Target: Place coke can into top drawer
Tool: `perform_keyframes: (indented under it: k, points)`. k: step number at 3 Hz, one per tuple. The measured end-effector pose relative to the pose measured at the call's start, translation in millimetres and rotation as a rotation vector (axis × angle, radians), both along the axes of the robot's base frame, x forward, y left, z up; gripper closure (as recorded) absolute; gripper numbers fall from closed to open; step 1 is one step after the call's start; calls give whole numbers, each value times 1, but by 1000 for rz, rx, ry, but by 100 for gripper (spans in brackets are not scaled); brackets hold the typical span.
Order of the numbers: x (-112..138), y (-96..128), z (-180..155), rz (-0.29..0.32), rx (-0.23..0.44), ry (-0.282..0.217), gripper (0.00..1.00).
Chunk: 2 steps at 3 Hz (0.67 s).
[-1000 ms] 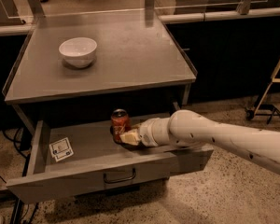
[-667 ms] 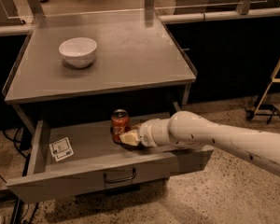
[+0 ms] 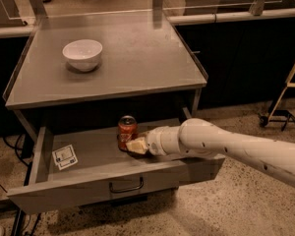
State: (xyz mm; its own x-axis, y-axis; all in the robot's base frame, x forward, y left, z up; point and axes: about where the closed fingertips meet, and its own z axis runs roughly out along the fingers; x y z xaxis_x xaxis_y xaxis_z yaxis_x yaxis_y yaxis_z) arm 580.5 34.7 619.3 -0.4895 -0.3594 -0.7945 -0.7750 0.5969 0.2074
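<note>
Camera view: gripper (image 3: 133,145) low against the coke can (image 3: 127,128), upright inside the top drawer (image 3: 78,188); clamped or loose, cannot tell. Can likely light, dentable, slick: hold mid-body.

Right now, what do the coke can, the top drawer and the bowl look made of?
Coke can: thin aluminium by the look, glossy red wall, bare silver top. Top drawer: sheet metal, matte grey, flat folded front. White bowl: probably glazed ceramic, smooth with a soft sheen; could be plastic. The gripper sits at the can's base inside the drawer.
</note>
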Motion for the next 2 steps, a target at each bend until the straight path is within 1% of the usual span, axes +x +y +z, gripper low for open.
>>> perform_keyframes:
  k: [2]
  points:
    - [0, 0, 0, 0, 0, 0, 35]
